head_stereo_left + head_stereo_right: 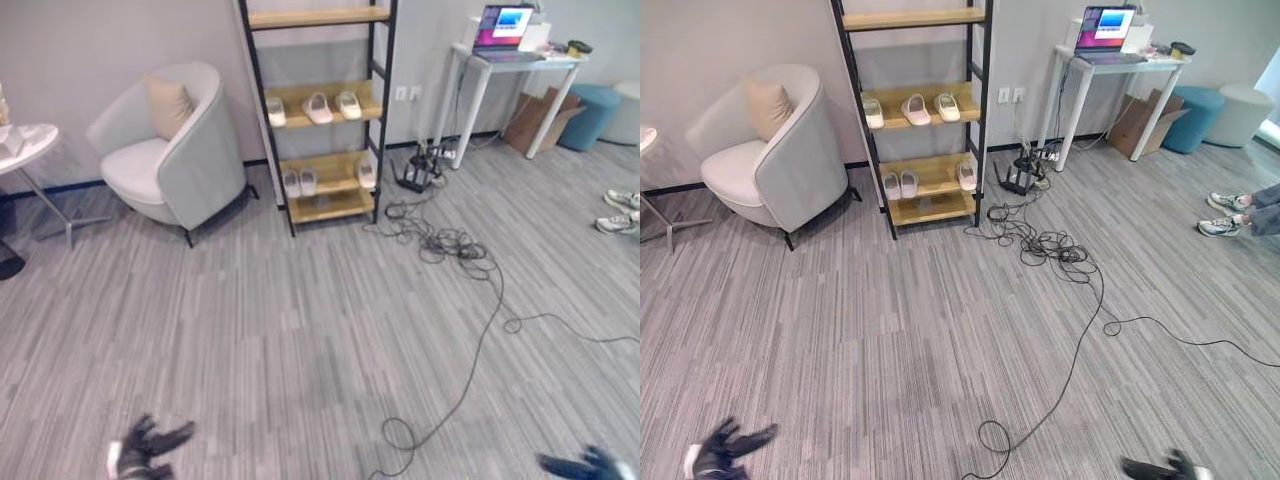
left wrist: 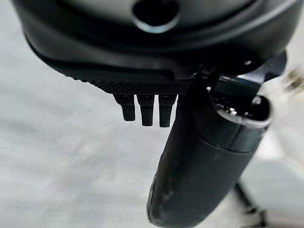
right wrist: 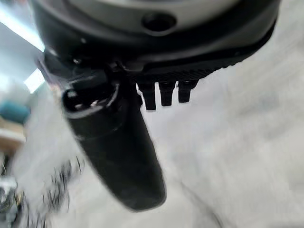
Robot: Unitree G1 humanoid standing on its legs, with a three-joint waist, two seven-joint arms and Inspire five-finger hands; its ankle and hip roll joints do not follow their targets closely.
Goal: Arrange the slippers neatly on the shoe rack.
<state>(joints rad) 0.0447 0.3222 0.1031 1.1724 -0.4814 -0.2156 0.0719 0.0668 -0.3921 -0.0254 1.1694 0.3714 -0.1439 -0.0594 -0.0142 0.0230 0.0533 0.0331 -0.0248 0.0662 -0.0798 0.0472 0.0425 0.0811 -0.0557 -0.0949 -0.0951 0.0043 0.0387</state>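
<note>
A black-framed shoe rack (image 1: 318,110) with wooden shelves stands against the far wall. Three pale slippers (image 1: 317,107) lie on its middle shelf. A pair (image 1: 299,182) and a single slipper (image 1: 366,172) lie on the shelf below. My left hand (image 1: 145,450) hangs low at the bottom left, far from the rack, fingers spread and holding nothing. My right hand (image 1: 590,465) shows at the bottom right edge, fingers straight and holding nothing. In the wrist views each hand (image 2: 204,166) (image 3: 118,152) hangs over carpet.
A grey armchair (image 1: 175,150) with a cushion stands left of the rack. A white desk (image 1: 510,70) with a laptop stands to its right. Tangled black cables (image 1: 445,240) trail across the carpet from the rack's right foot. A person's shoes (image 1: 620,210) show at the far right.
</note>
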